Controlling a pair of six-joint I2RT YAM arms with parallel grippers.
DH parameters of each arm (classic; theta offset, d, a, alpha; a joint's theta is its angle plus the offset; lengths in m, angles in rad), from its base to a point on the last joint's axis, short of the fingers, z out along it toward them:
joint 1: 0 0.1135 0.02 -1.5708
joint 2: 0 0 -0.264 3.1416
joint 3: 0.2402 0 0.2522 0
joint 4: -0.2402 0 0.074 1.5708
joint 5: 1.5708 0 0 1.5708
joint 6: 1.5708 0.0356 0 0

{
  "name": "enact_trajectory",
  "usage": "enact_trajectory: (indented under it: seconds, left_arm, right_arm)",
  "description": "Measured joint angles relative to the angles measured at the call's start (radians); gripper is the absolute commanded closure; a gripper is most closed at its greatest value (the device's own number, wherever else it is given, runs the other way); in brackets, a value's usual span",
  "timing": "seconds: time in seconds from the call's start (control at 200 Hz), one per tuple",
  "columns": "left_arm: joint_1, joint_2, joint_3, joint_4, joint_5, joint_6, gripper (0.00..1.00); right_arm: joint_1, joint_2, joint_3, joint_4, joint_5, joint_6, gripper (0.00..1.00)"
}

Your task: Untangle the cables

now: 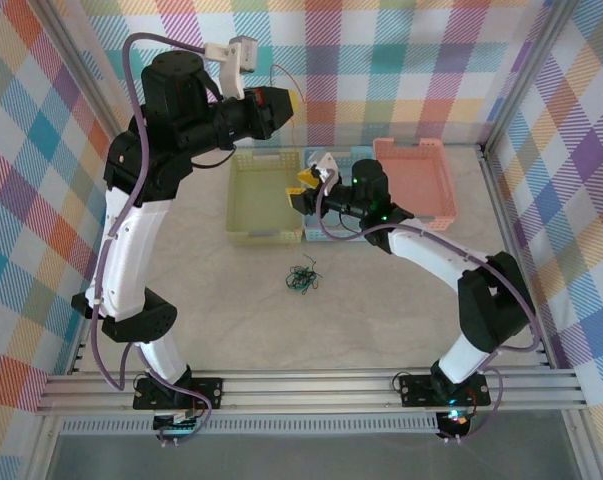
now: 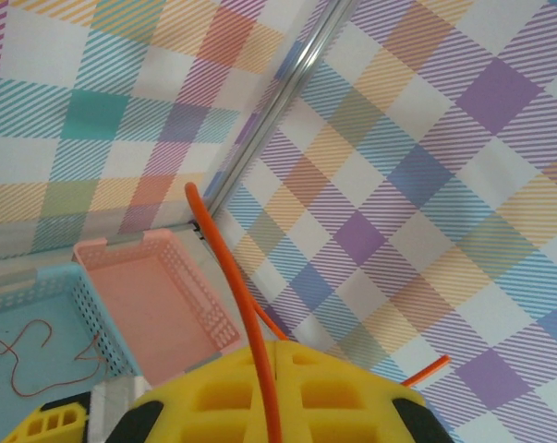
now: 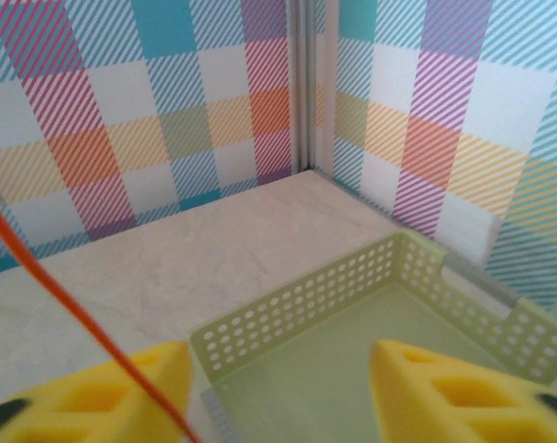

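Note:
My left gripper (image 1: 281, 100) is raised high near the back wall and is shut on an orange cable (image 2: 224, 258). The cable runs out between the yellow fingertips (image 2: 280, 346) and arcs upward. A small dark and green tangle of cables (image 1: 303, 280) lies on the table in front of the baskets. A thin red cable (image 2: 29, 355) lies squiggled in the blue basket (image 2: 61, 286). My right gripper (image 1: 303, 188) hovers open over the right edge of the yellow-green basket (image 1: 264, 200). Nothing sits between its fingers (image 3: 278, 397), and the orange cable (image 3: 66, 305) crosses in front of its left finger (image 3: 102, 397).
A pink basket (image 1: 416, 180) stands to the right of the blue one, close to the back wall. The checked walls and metal frame posts (image 3: 301, 83) enclose the table on three sides. The yellow-green basket's perforated wall (image 3: 306, 295) lies just under my right gripper.

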Motion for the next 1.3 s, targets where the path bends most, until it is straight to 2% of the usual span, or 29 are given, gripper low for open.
enact_trajectory:
  seconds: [0.13,0.275,0.305,0.355,0.455,0.61,0.71,0.855,0.985,1.17,1.3]
  left_arm:
    - [0.0,-0.014,-0.029,0.001,0.0,0.0,1.0]
    - [0.0,-0.065,-0.137,0.006,-0.001,0.0,1.0]
    - [0.0,-0.077,-0.163,0.009,-0.005,0.0,0.93]
    - [0.0,-0.103,-0.218,0.019,-0.013,0.001,0.77]
    - [0.0,-0.167,-0.363,0.039,-0.043,-0.009,0.63]
    - [0.002,-0.216,-0.518,0.057,-0.08,-0.02,0.14]
    - [0.004,-0.227,-0.602,0.063,-0.099,-0.017,0.01]
    - [0.009,-0.28,-0.745,0.079,-0.153,0.003,0.0]
    - [0.02,-0.391,-0.904,0.104,-0.191,0.01,0.0]
    - [0.027,-0.575,-1.141,0.146,-0.201,0.012,0.0]
    - [0.027,-0.647,-1.282,0.163,-0.193,0.011,0.01]
  right_arm:
    - [-0.013,0.018,0.025,-0.017,-0.021,0.033,0.9]
    - [-0.05,0.024,0.106,-0.035,-0.042,0.071,0.98]
    - [-0.059,0.024,0.124,-0.037,-0.043,0.074,0.99]
    - [-0.077,0.024,0.157,-0.039,-0.043,0.086,1.0]
    - [-0.117,0.024,0.212,-0.053,-0.039,0.115,1.0]
    - [-0.188,0.048,0.318,-0.086,-0.021,0.158,1.0]
    - [-0.232,0.094,0.411,-0.116,-0.001,0.193,1.0]
    - [-0.275,0.192,0.543,-0.171,0.026,0.237,1.0]
    - [-0.296,0.29,0.644,-0.225,0.048,0.269,1.0]
    - [-0.298,0.428,0.785,-0.308,0.088,0.288,1.0]
    - [-0.298,0.504,0.885,-0.377,0.131,0.279,1.0]
